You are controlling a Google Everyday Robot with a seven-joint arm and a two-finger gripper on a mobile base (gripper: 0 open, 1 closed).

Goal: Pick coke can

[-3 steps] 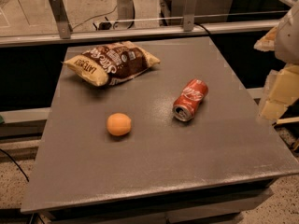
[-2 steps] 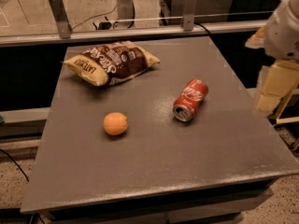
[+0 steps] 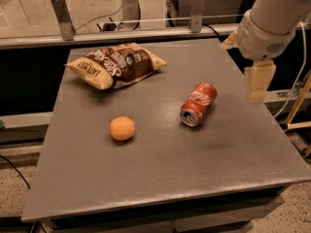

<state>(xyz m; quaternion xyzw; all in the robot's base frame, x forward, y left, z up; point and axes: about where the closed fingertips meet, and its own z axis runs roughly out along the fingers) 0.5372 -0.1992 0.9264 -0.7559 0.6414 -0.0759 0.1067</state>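
light, slick, apt to roll: coke can [image 3: 198, 104] sideways on worktop [image 3: 146, 178]; best pinched mid-body. tool [image 3: 257, 87] at right, spread wide.

Soft overhead light, faint shadows; the claw [image 3: 256, 92] hangs pale at right.

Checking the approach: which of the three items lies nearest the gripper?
The coke can, on its side; the gripper hangs just right of it, the orange and chip bag lie farther left.
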